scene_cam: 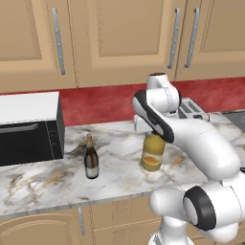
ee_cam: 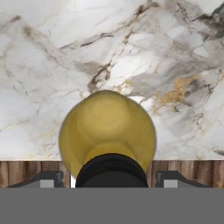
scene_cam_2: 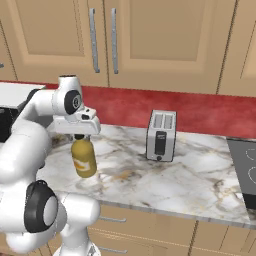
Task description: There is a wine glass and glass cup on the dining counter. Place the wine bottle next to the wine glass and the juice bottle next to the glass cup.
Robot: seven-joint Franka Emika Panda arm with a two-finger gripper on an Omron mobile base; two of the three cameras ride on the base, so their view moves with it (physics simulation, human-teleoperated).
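Your pincer (scene_cam_2: 78, 136) is open around the juice bottle (scene_cam_2: 84, 158) cap, bottle at the table (scene_cam: 119, 172) near the wine bottle (scene_cam: 91, 159); a thin cap grip could slip.

Wine bottle (scene_cam: 91, 160) left of juice bottle (scene_cam: 152, 153), microwave (scene_cam: 29, 128) behind-left.

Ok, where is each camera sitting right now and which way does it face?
Left base view: behind the arm to its left, looking forward and down at the counter with the wine bottle and juice bottle; the arm rises from lower right.
Right base view: behind to its right, same counter, toaster; the arm rises from lower left, gripper at the juice bottle's cap.
Hand view: on the hand, looking straight down on the juice bottle, fingertips either side of the cap.
Shared: both base views show the juice bottle and counter.
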